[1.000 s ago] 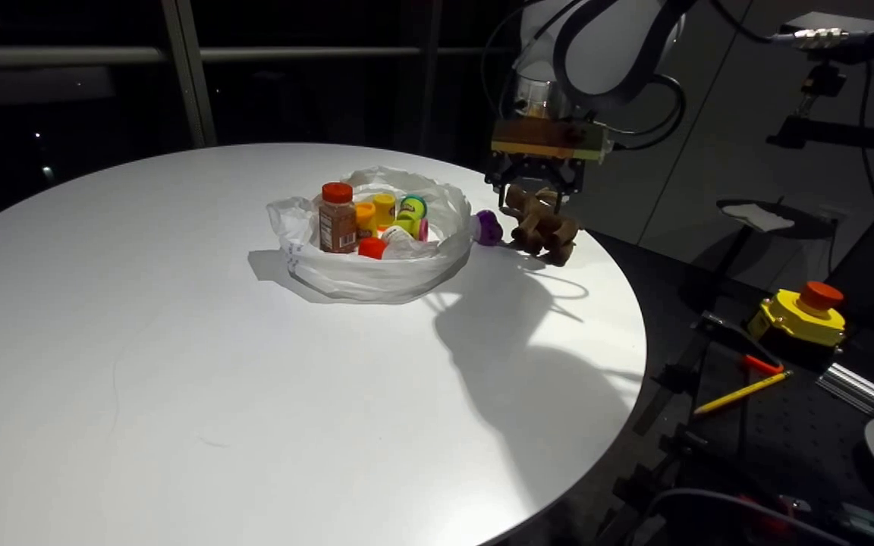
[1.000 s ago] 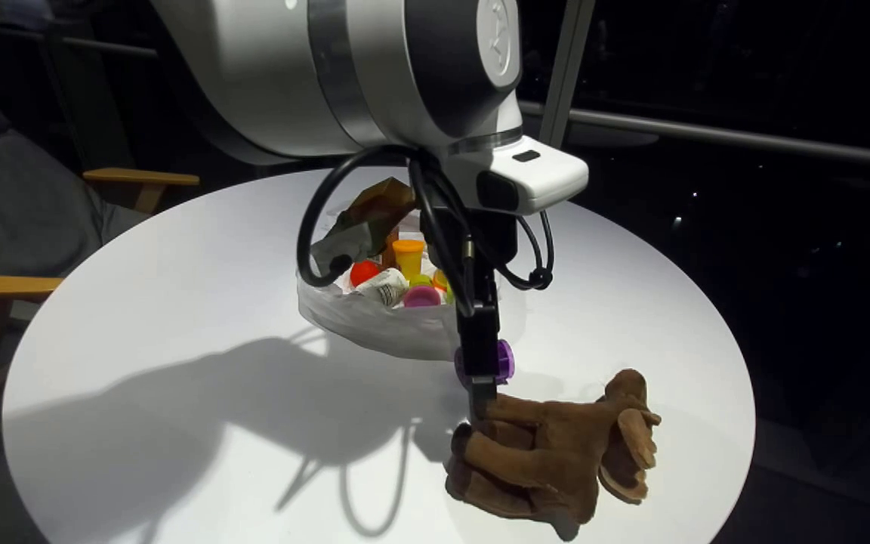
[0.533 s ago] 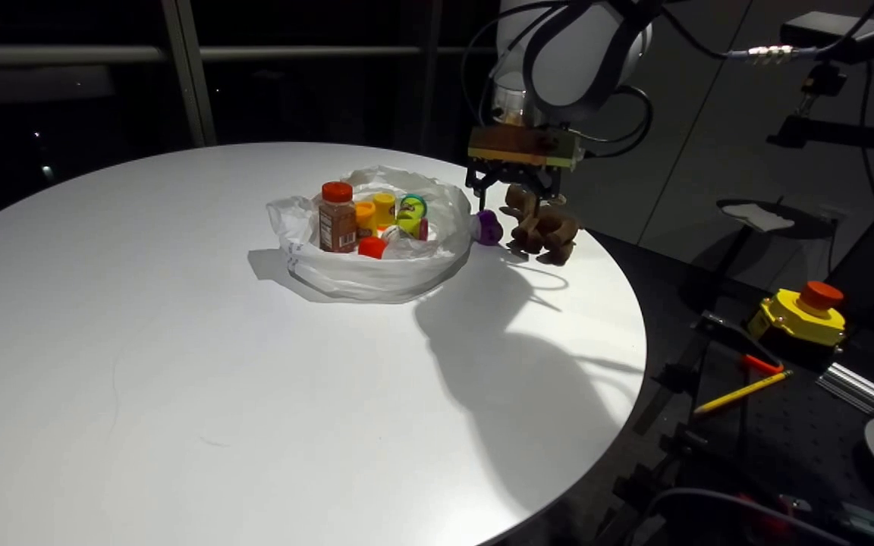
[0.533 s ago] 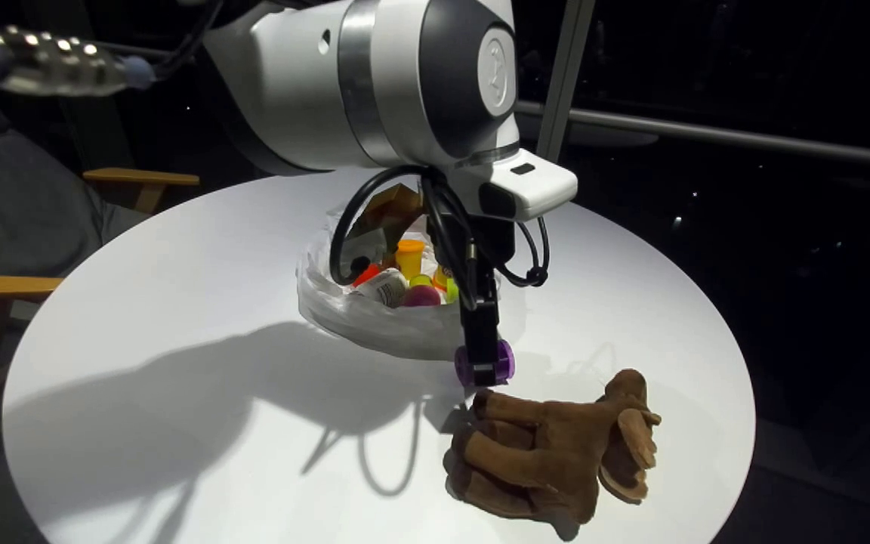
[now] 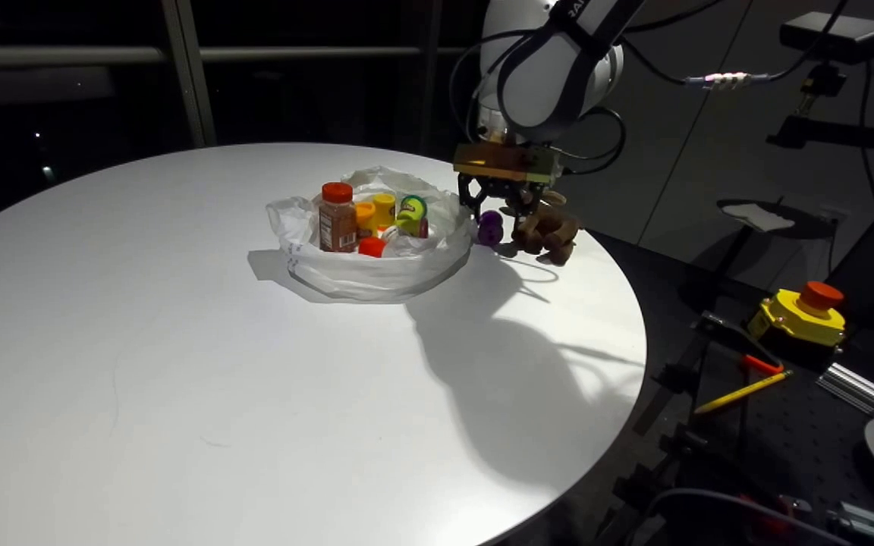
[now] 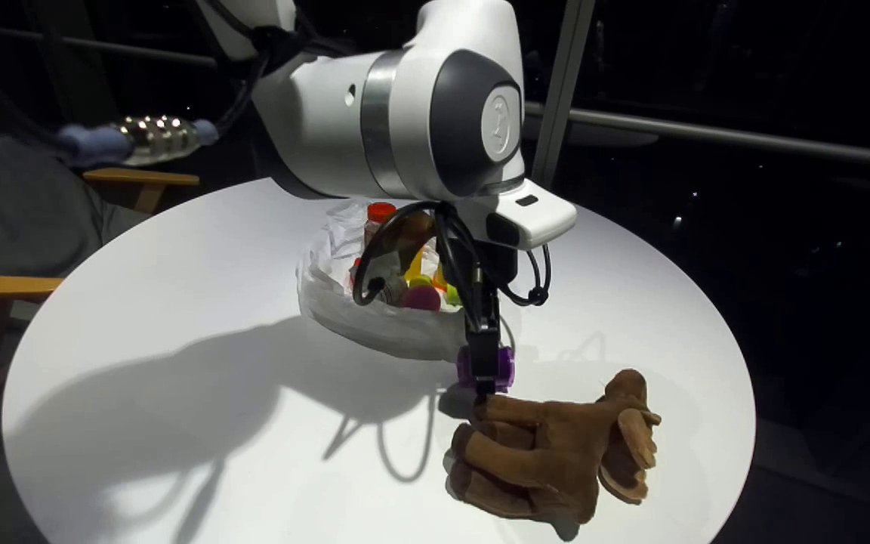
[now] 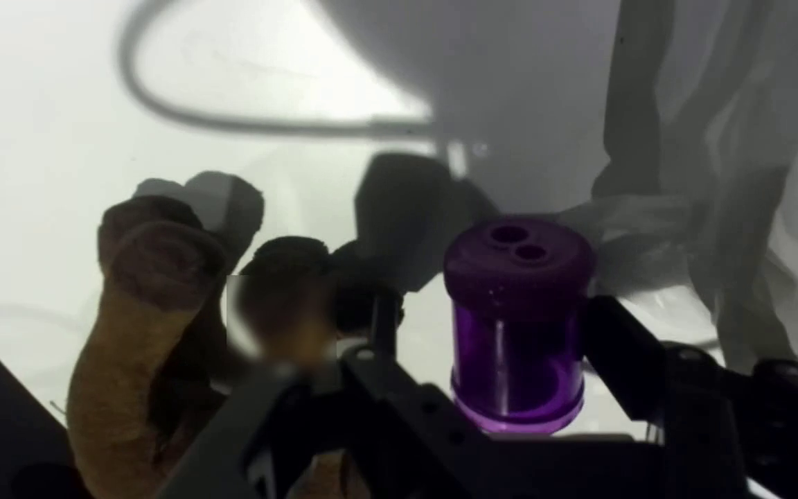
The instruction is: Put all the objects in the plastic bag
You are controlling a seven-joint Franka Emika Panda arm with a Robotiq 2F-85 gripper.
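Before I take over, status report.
End effector open, straddling translucent purple plastic cylinder; cylinder outside wrinkled whitish plastic bag; brown plush toy beside end effector, contact unclear.

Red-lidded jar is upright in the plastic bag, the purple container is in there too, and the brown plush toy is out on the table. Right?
Not quite: the purple container is outside the plastic bag, on the table beside it, as both exterior views show. The rest holds.

Brn plush toy [image 7: 122, 381] cut off btm in wrist vw.
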